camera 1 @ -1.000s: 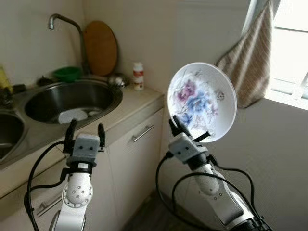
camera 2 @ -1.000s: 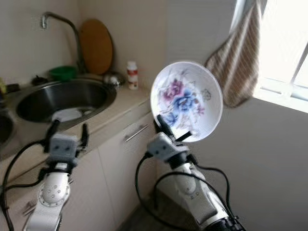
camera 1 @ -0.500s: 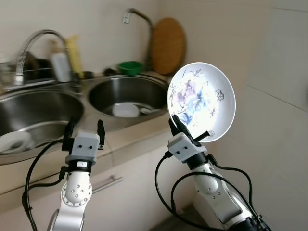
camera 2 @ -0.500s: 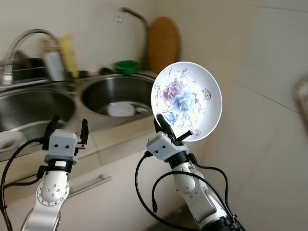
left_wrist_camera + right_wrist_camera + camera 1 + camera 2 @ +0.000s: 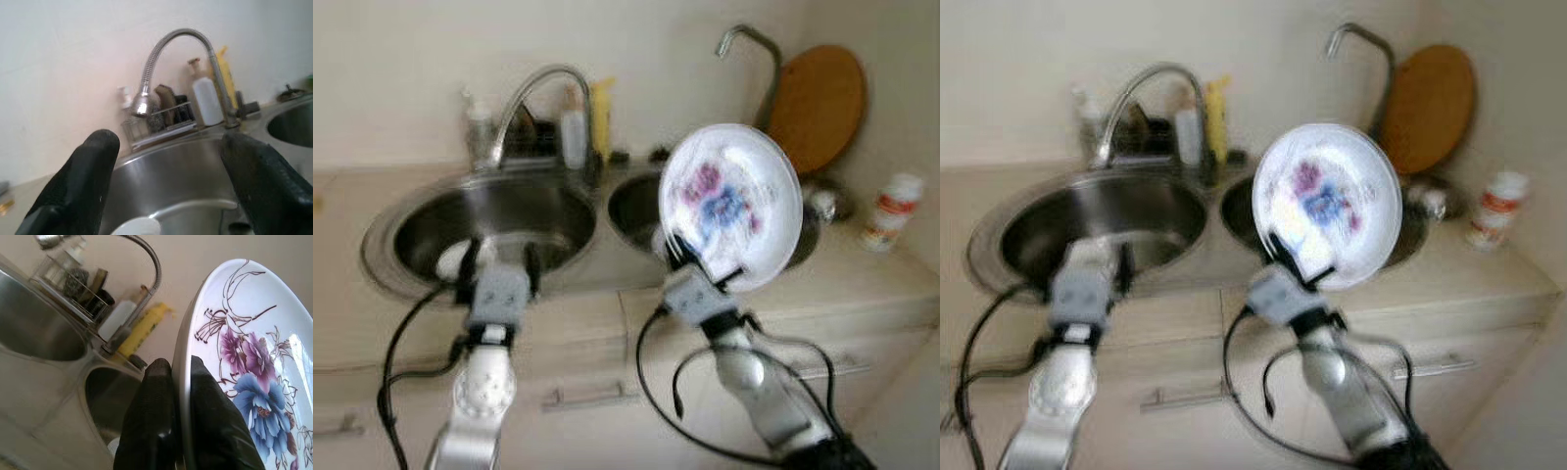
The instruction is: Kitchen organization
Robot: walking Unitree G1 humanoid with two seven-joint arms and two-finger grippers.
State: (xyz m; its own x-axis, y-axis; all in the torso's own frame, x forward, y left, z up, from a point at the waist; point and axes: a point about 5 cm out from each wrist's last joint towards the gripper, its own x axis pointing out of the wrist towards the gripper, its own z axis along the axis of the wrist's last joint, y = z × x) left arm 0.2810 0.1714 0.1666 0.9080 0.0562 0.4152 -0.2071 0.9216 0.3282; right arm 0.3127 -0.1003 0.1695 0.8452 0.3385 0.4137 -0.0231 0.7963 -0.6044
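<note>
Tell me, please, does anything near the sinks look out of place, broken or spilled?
Nothing looks broken or spilled. The one unusual thing is the flowered plate, held upright on its edge in the right gripper above the counter. The left gripper is open over the left sink.

Round wooden board [image 5: 818, 106] against the wall; small white red-labelled bottle [image 5: 887, 210] on the counter [image 5: 401, 328]

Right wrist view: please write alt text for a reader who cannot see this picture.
The right gripper pinches the rim of a white plate painted with purple and blue flowers, one black finger on each side, holding it on edge. Behind it are a steel double sink, a curved tap, a wire rack with scrubbers and a yellow bottle.
</note>
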